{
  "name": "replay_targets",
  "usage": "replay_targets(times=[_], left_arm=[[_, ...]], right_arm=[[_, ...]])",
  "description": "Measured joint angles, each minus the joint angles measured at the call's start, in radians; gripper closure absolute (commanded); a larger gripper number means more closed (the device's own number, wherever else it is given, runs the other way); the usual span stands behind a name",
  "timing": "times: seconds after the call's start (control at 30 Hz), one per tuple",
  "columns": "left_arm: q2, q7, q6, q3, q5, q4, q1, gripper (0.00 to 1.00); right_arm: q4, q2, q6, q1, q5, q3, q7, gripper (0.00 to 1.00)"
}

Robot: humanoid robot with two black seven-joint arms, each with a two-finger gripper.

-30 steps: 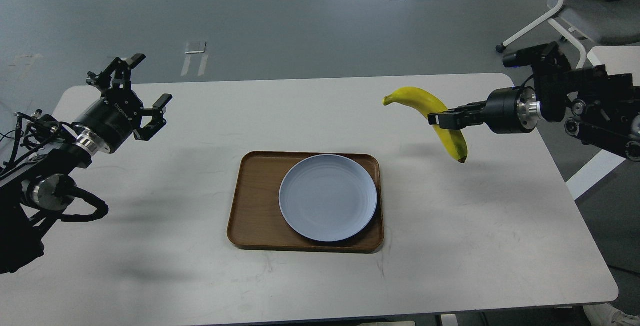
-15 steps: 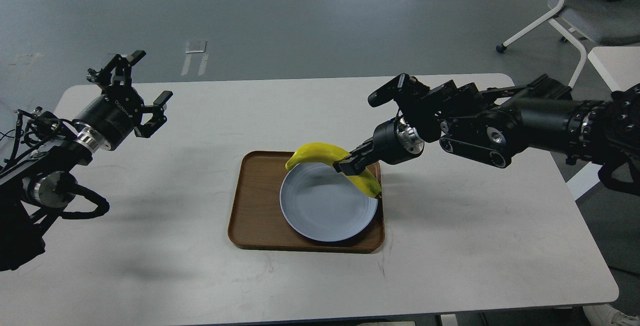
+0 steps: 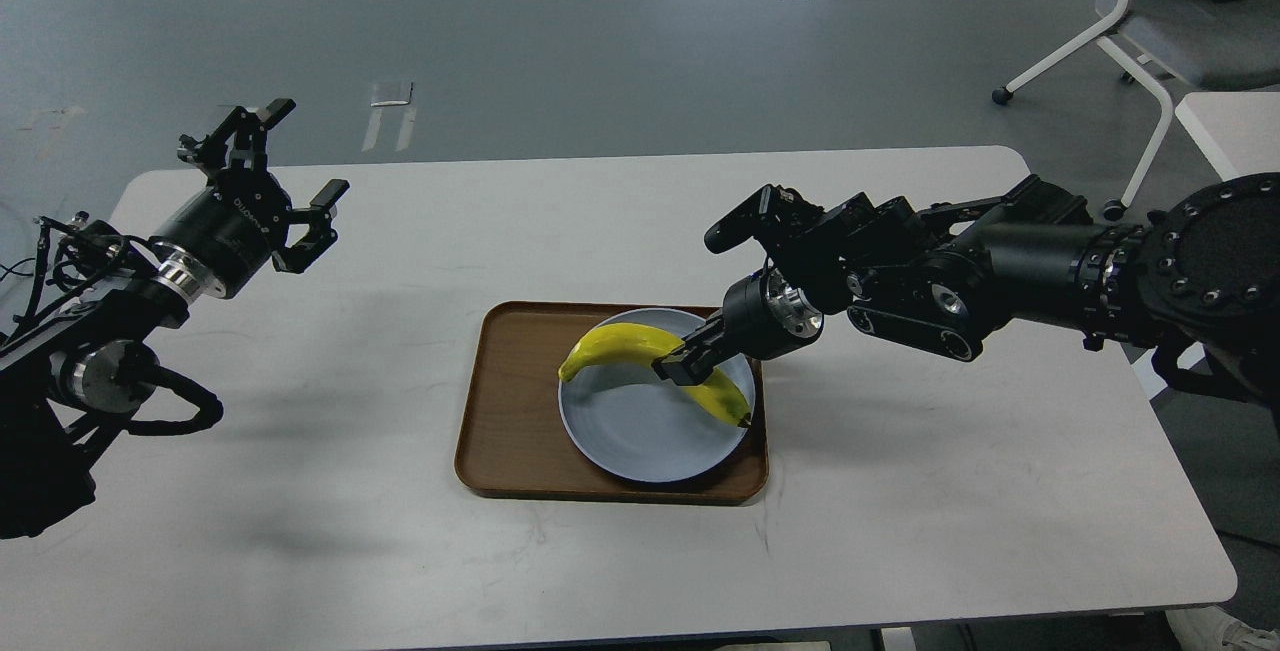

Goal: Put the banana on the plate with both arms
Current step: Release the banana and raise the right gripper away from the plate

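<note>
The yellow banana [image 3: 628, 347] hangs low over the pale blue-grey plate [image 3: 640, 431], its dark tip near the plate's right rim; I cannot tell whether it touches the plate. My right gripper [image 3: 680, 368] is shut on the banana's middle, its arm reaching in from the right. The plate lies on the right part of a brown wooden tray [image 3: 505, 401]. My left gripper [image 3: 275, 181] is open and empty, held above the table's far left, well away from the plate.
The white table [image 3: 950, 491] carries only the tray and plate. A white office chair [image 3: 1150, 21] and part of a second white table [image 3: 1230, 126] stand on the grey floor at the back right.
My right arm has carried the banana from the table's right side leftward and down over the plate, lowering it further in the last half second. The left arm has barely moved.
</note>
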Motion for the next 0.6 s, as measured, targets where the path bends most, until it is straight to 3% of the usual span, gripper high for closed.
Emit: replay_targets(times=[0.3, 0.6], left_arm=[[0.000, 0.000, 0.000, 0.000, 0.000, -0.001, 0.000, 0.01], [0.005, 0.000, 0.000, 0.002, -0.001, -0.001, 0.000, 0.01]], right_arm=[[-0.008, -0.020, -0.005, 0.012, 0.080, 0.042, 0.000, 0.00], [0.003, -0.237, 0.000, -0.018, 0.250, 0.267, 0.000, 0.00]])
